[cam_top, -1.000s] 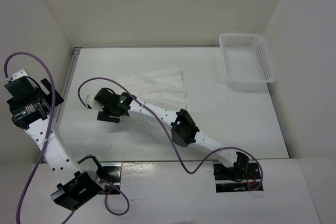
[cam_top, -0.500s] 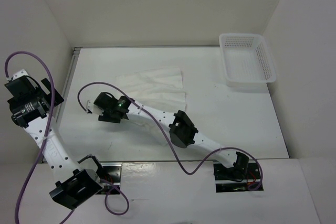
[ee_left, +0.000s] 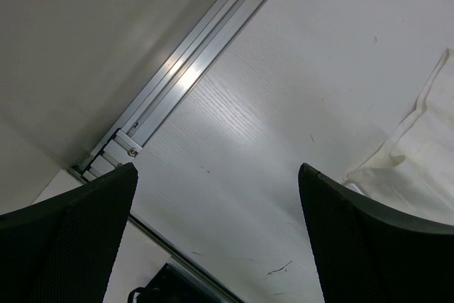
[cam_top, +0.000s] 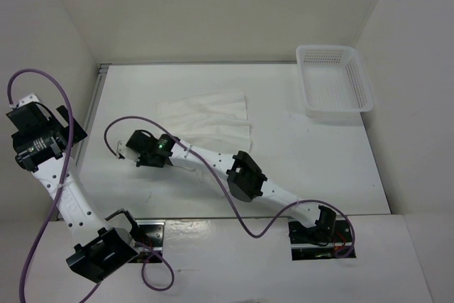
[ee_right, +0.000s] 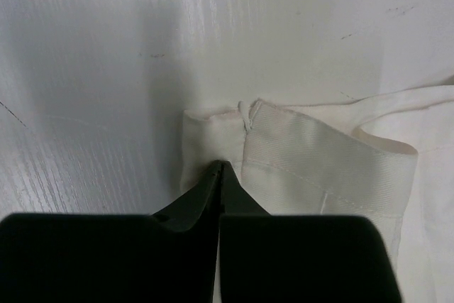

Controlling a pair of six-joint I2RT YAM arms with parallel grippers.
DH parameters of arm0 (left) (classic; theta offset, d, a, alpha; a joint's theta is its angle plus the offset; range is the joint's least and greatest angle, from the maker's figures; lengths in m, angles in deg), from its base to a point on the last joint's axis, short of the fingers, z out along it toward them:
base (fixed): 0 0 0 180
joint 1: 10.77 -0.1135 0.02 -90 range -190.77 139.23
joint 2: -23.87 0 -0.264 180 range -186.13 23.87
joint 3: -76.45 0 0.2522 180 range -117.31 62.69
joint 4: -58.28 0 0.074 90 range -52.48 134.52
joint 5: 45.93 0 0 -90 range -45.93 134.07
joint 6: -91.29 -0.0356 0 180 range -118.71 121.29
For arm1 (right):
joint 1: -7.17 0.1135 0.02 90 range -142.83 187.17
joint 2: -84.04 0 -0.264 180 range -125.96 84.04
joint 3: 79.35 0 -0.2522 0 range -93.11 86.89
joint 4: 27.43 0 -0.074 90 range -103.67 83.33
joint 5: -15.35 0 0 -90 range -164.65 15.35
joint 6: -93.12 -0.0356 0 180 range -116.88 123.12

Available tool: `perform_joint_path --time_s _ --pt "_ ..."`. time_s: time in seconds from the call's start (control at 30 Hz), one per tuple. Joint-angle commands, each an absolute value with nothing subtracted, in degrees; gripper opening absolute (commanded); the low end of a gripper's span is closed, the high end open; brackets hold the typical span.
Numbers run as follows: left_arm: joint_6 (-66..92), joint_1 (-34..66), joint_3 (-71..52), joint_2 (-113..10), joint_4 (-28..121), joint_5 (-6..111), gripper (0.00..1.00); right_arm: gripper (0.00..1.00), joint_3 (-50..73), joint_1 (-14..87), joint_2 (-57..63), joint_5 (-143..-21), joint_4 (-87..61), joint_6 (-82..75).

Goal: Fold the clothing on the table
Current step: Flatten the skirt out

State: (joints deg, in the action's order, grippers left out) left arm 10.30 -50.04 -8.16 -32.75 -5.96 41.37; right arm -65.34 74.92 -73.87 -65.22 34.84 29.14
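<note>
Right gripper (ee_right: 218, 169) nudged left and snapped shut, pinching the clothing (cam_top: 209, 113) hem; left gripper (ee_left: 216, 175) gapes wide at left; white basket (cam_top: 333, 83) sits far right.

Your right gripper (ee_right: 218, 169) pinches the hemmed edge of the clothing (ee_right: 319, 161), which lies flat on the table (ee_right: 85, 69).

Thin white pleated clothing (cam_top: 209, 113) lies spread on the white table (cam_top: 319, 168).
</note>
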Motion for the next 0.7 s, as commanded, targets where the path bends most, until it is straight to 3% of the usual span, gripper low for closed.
perform_joint_path --time_s 0.0,0.07,0.13,0.2,0.23,0.3,0.67 --pt "9.72 -50.41 -8.59 -32.73 -4.17 42.57 1.00 0.00 -63.94 74.59 -68.20 -64.80 34.58 28.08" --pt "9.72 -50.41 -8.59 -32.73 -4.17 43.19 1.00 0.00 -62.53 73.97 -66.44 -64.80 34.58 28.08" --pt "9.72 -50.41 -8.59 -32.73 -4.17 43.80 1.00 0.08 -61.83 73.44 -65.20 -64.19 33.88 27.55" --pt "9.20 -50.41 -8.59 -32.73 -4.17 43.80 1.00 0.29 -60.78 72.91 -64.06 -64.19 34.40 27.55" --pt "9.20 -50.41 -8.59 -32.73 -4.17 44.41 1.00 0.47 -60.77 72.91 -64.06 -64.80 34.41 27.03" --pt "9.20 -50.41 -8.59 -32.21 -4.17 44.42 1.00 0.67 -60.16 72.91 -64.06 -65.50 35.01 26.49" --pt "9.20 -50.41 -8.59 -32.21 -4.70 44.95 1.00 0.77 -59.01 72.91 -64.67 -67.18 35.02 25.09"
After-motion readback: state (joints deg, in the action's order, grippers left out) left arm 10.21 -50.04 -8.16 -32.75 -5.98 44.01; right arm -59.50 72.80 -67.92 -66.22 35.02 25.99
